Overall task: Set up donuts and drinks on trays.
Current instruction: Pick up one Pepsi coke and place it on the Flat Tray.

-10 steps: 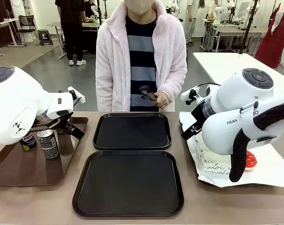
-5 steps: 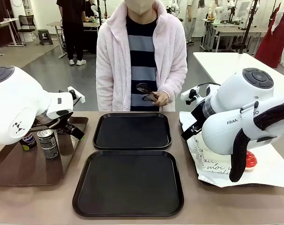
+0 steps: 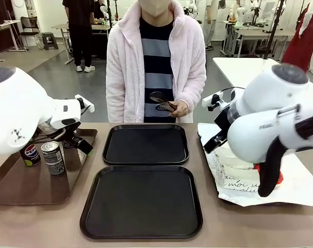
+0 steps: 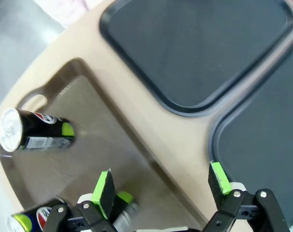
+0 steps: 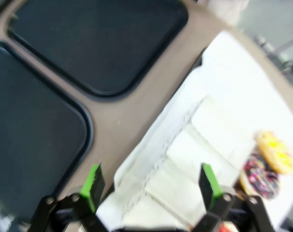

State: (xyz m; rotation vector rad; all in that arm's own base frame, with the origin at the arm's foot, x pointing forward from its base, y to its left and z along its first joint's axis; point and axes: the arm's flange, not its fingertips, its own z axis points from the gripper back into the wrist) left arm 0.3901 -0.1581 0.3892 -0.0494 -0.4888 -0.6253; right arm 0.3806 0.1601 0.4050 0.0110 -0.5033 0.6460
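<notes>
Rising slightly, the left claw [image 4: 163,186] is hovering spread above the cans [image 4: 37,135]. The right claw [image 5: 149,186] is hanging spread over white paper [image 5: 185,145] near the donuts [image 5: 265,166].

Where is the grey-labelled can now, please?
In the front view the grey-labelled can stands upright on the brown tray at the table's left side, just beside the Pepsi can.

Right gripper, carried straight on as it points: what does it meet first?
Likely the white paper ahead of the right gripper, short of the donuts; depth is unclear.
</notes>
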